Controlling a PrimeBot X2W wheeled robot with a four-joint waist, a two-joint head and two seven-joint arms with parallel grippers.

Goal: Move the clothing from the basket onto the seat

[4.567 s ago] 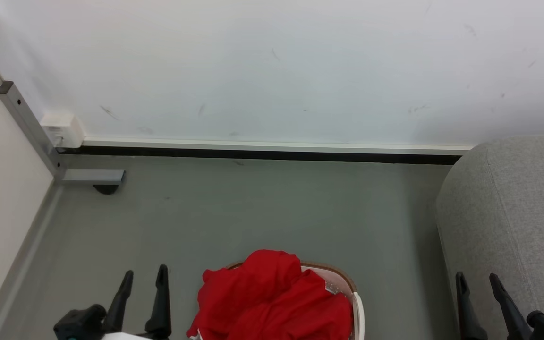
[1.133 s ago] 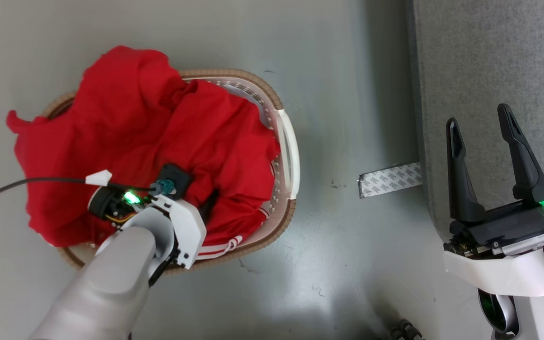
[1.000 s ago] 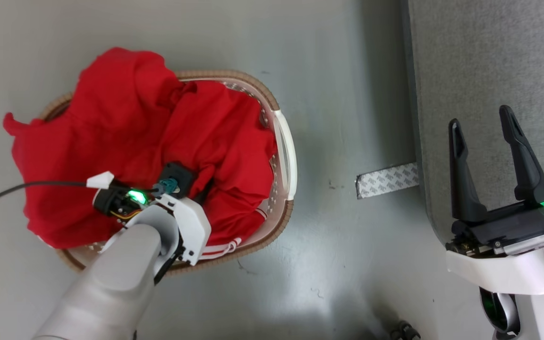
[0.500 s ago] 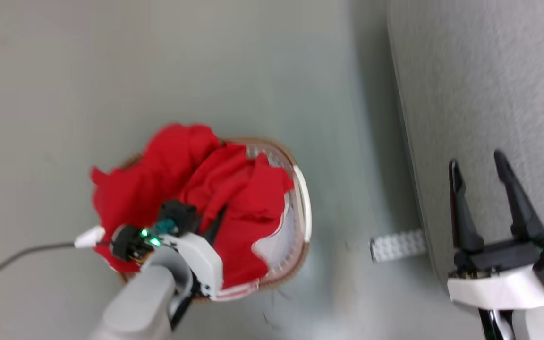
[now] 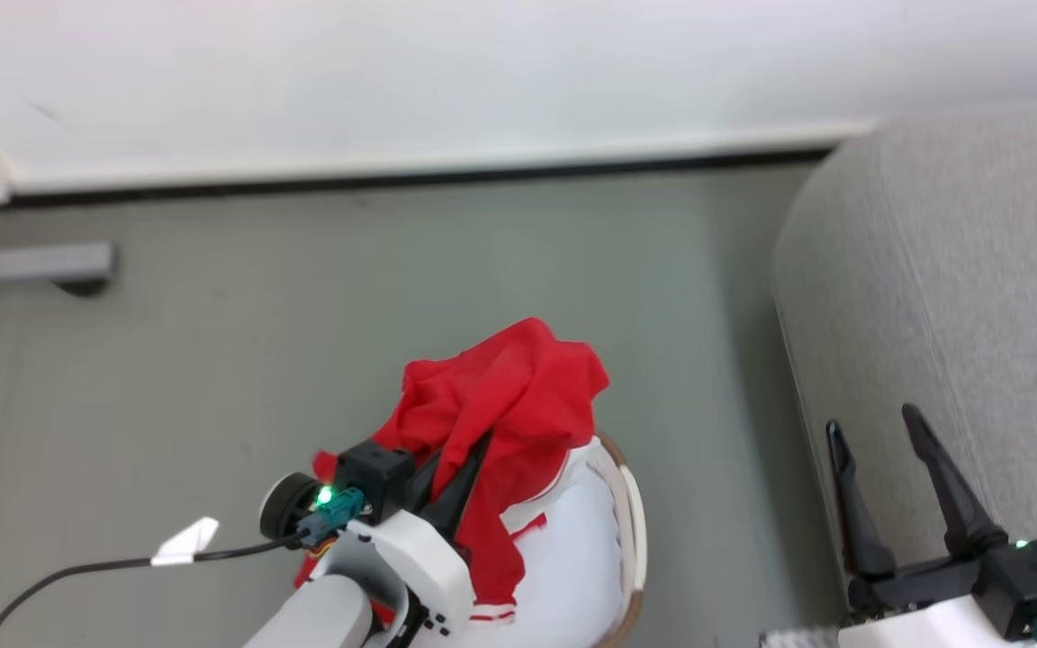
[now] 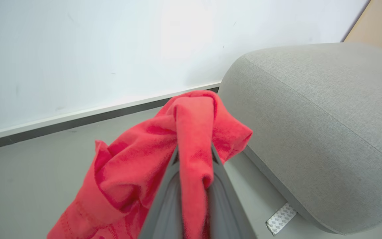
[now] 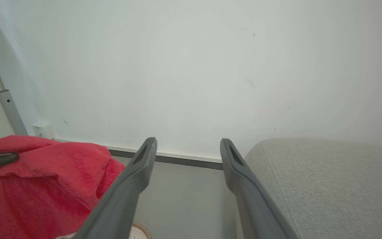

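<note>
The bright red clothing (image 5: 505, 405) hangs bunched from my left gripper (image 5: 469, 450), which is shut on a fold of it above the basket (image 5: 631, 531). Its white-striped hem (image 5: 491, 615) dangles low over the basket's white inside. In the left wrist view the red clothing (image 6: 191, 132) drapes over and between my two fingers. The grey seat (image 5: 960, 297) rises on the right, and it is the seat (image 6: 317, 116) that fills the right half of the left wrist view. My right gripper (image 5: 874, 432) stands open and empty beside the seat's front edge; the right wrist view also has the gripper (image 7: 187, 146) open.
A white wall with a pale baseboard (image 5: 392, 166) runs across the back. At the far left, a grey metal foot (image 5: 32, 264) rests on the green-grey floor (image 5: 302, 315). A strip of patterned tape (image 6: 280, 219) lies at the seat's base.
My left gripper has lifted the red clothing up out of the basket, uncovering the basket's white inside. The head camera has tilted up, bringing the wall and baseboard into view. The right gripper stays open.
</note>
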